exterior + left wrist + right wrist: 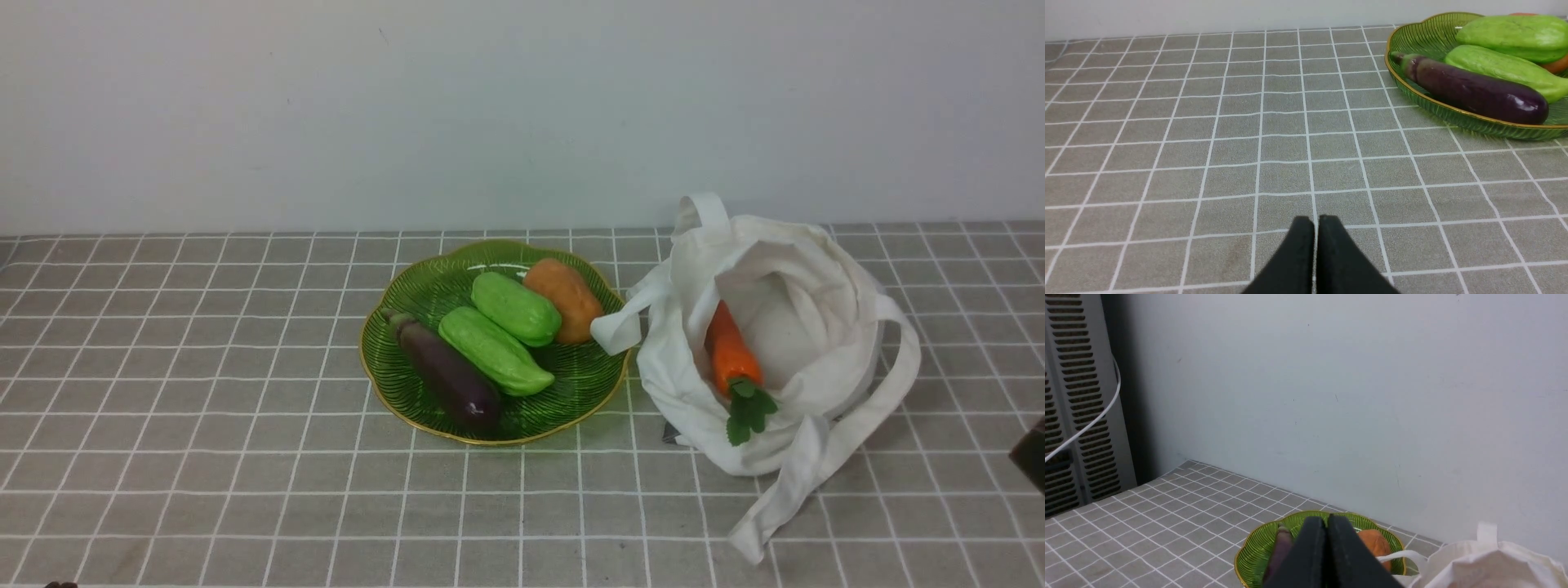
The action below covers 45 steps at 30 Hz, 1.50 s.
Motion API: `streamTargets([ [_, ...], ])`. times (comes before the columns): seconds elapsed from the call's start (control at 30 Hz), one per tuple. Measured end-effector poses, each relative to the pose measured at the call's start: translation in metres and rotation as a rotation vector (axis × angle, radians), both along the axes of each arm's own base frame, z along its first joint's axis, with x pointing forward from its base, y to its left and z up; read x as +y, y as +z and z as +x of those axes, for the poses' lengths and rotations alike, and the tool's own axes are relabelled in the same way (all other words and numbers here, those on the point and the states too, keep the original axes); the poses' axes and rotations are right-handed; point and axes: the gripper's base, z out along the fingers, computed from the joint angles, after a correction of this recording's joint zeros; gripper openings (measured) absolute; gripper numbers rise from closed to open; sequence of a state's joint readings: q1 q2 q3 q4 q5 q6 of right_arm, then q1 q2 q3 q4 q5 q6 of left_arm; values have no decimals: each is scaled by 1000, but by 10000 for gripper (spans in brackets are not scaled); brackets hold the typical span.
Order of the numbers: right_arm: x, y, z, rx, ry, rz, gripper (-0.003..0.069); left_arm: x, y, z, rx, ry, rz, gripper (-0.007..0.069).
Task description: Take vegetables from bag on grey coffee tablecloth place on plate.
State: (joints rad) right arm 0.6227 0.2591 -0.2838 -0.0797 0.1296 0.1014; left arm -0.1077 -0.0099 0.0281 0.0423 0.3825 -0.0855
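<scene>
Grey coffee tablecloth (204, 367): white-gridded, under the plate and everything else.
Bag (816, 269): white, slumped open just right of the plate, one strap reaching the plate's rim.
Plate (424, 290): green glass, gold rim.
Eggplant (449, 376): on the plate, left near side.
Near gourd (494, 349), far gourd (516, 308): on the plate, mid-dish, side by side.
Potato (567, 298): on the plate, far right.
Carrot (729, 351): off the plate, inside the bag, leaves at the mouth.
Left gripper (1315, 220): jaws pressed together, empty, over bare cloth left of the plate.
Right gripper (1326, 522): jaws closed, empty, raised on the plate's bag side.
</scene>
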Motion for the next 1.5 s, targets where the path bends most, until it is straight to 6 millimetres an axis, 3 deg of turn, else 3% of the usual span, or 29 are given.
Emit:
streamTargets([
  [0.7, 0, -5, 0, 24, -3, -20, -15, 0, 0, 0, 0, 0, 0, -5],
  [0.83, -7, -25, -3, 9, -55, -54, -15, 0, 0, 0, 0, 0, 0, -5],
  [1.1, -28, -78, -4, 73, -363, -55, -15, 0, 0, 0, 0, 0, 0, -5],
  [1.3, -38, -96, -5, 172, -522, -69, -15, 0, 0, 0, 0, 0, 0, -5],
  [1.5, -40, -103, -6, 226, -552, -131, -15, 0, 0, 0, 0, 0, 0, -5],
])
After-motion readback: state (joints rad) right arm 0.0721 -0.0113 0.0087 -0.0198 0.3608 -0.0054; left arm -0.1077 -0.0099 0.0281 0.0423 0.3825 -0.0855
